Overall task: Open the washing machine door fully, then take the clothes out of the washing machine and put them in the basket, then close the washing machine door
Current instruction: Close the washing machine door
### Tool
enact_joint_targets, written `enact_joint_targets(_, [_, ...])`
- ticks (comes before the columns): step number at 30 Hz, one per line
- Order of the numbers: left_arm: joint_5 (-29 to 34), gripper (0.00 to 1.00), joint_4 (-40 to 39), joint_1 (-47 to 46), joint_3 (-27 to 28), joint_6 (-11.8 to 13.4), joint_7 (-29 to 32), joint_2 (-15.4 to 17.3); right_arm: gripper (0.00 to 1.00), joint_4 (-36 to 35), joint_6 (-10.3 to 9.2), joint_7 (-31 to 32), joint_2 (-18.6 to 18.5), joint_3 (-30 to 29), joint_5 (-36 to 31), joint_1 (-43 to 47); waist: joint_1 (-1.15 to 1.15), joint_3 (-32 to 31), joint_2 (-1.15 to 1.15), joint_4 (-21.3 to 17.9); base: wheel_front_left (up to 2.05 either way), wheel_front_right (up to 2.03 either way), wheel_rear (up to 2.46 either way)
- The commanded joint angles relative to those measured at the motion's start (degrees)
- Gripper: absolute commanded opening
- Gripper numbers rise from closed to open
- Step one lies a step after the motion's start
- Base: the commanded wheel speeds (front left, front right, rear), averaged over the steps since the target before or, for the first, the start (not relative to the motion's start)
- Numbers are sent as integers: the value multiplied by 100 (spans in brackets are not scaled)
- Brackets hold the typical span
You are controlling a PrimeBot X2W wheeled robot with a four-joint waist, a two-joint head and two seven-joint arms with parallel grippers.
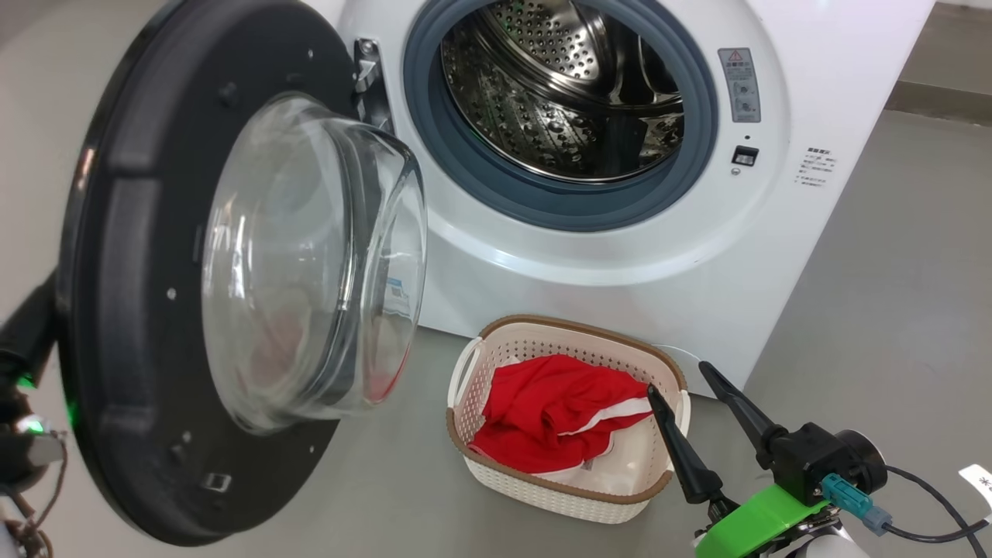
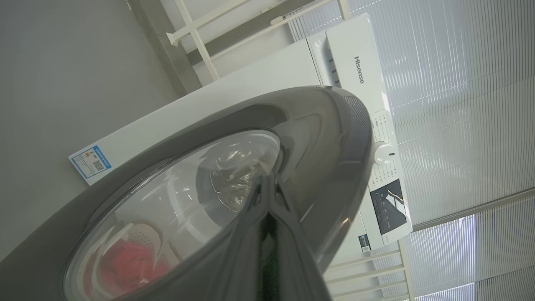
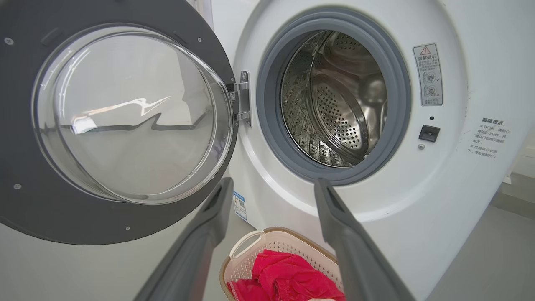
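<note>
the washing machine door (image 1: 132, 325) stands swung out to the left on its hinge, its clear glass bowl (image 1: 310, 263) bulging toward the machine's front. the washing machine (image 1: 620, 263) is open, and the perforated steel drum (image 1: 558, 93) behind the grey seal (image 1: 542, 205) shows its bare metal wall. the basket (image 1: 558, 496) sits on the floor (image 1: 891, 310) just in front of the machine, below the opening. the clothes (image 1: 558, 411) lie inside it: red fabric with a white strip, bunched over most of the basket's floor.

the right tool (image 1: 677, 377) hangs just right of the basket, its two dark fingers spread wide with nothing between them. in the right wrist view they frame the lower part of the opening and the basket beneath.

the left tool (image 2: 267, 186) has its fingers pressed together, holding nothing, and lies along the door's outer face. the tips seem to touch the glossy rim near the glass, though the close, mirror-like view makes contact hard to confirm. in the head view the left arm (image 1: 27, 333) is a dark shape at the door's far edge.
</note>
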Motion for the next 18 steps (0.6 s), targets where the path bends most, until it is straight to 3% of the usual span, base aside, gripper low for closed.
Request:
enact_joint_targets(1, [-54,0,-317,121,-67,69,129,91,100,-119,36,-37,13,128,30,-103,0,-4,0,-28,0,0,0])
enact_joint_targets(12, [-409,0,-1023,535,-611,351,186,-16,100,-117,36,-37,41,105,45,-148,0,68,0,-183,0,0,0])
enact_joint_targets(18, [-811,0,-1270,852,-1119,450,-78,-21,100,-109,36,-37,57,86,61,-152,0,63,0,-374,0,0,0])
